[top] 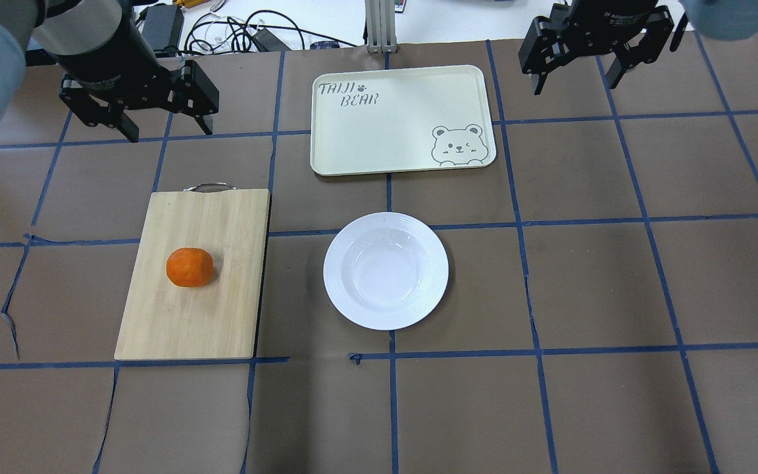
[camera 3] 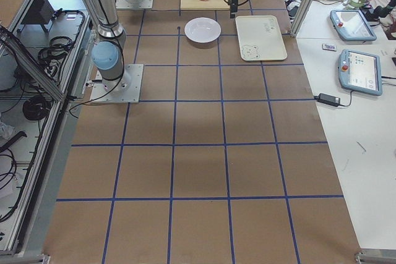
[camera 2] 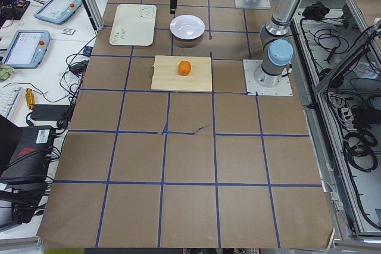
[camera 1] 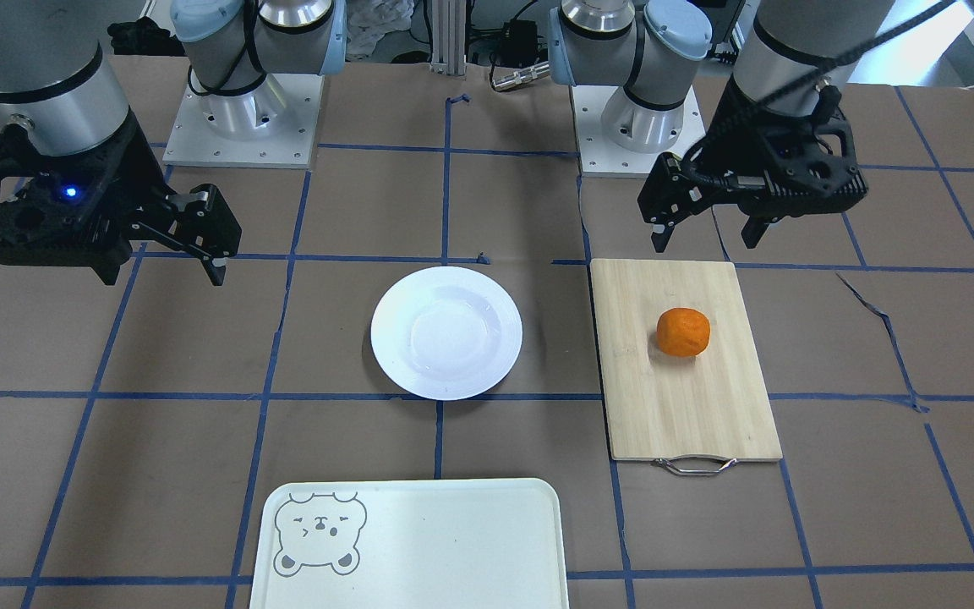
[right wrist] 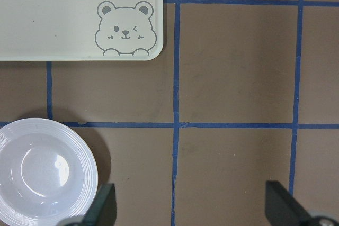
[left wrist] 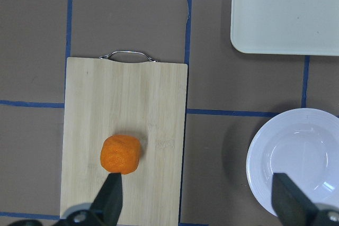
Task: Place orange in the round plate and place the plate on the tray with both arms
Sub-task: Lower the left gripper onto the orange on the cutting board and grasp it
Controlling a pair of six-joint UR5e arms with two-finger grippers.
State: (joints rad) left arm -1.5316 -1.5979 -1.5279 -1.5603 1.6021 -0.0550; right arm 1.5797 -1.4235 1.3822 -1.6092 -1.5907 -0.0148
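the orange [top: 189,267] sits near the middle of the cutting board [top: 221,322], toward the table's [top: 616,276] left edge. the plate [top: 337,270] lies mid-table, apart from the board. the tray [top: 385,125] lies by the far edge. the left gripper [top: 168,131] and right gripper [top: 575,85] hang above the table, fingers spread wide, gripping nothing.

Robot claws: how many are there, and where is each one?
2. The left gripper hangs open, raised, on the cutting board's side. The right gripper hangs open, raised, on the opposite side of the round plate. No others seem hidden.
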